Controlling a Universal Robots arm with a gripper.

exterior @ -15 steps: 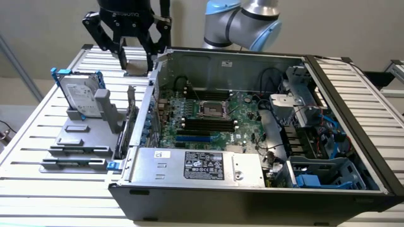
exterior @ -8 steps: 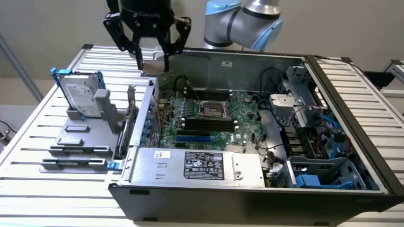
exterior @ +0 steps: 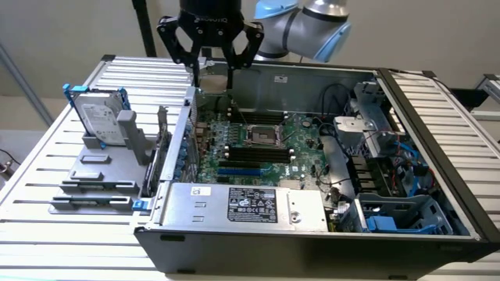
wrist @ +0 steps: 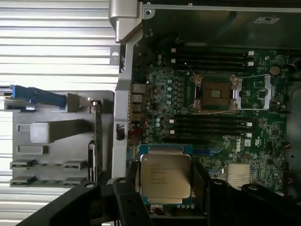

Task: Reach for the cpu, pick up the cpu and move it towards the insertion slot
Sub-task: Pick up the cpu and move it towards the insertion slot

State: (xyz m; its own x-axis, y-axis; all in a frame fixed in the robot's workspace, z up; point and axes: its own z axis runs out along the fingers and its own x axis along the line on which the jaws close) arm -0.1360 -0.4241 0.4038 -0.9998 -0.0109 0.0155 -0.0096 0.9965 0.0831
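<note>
My gripper (exterior: 212,75) hangs above the back edge of the open computer case, at the exterior view's upper left. It is shut on the cpu (wrist: 165,175), a small square chip with a silvery top and printed text. Dark fingers (wrist: 133,183) press on two opposite sides of the chip. The insertion slot (exterior: 263,138), a square socket with a shiny metal frame and dark centre, lies on the green motherboard, below and to the right of the gripper in the exterior view. In the wrist view the slot (wrist: 215,92) is apart from the held chip.
A silver hard drive (exterior: 102,120) in a blue frame stands on a grey fixture (exterior: 93,175) at the exterior view's left. Black memory slots (exterior: 254,153) and a blue slot (exterior: 238,172) flank the socket. A power supply (exterior: 246,205), cables and drive cages (exterior: 390,175) crowd the case.
</note>
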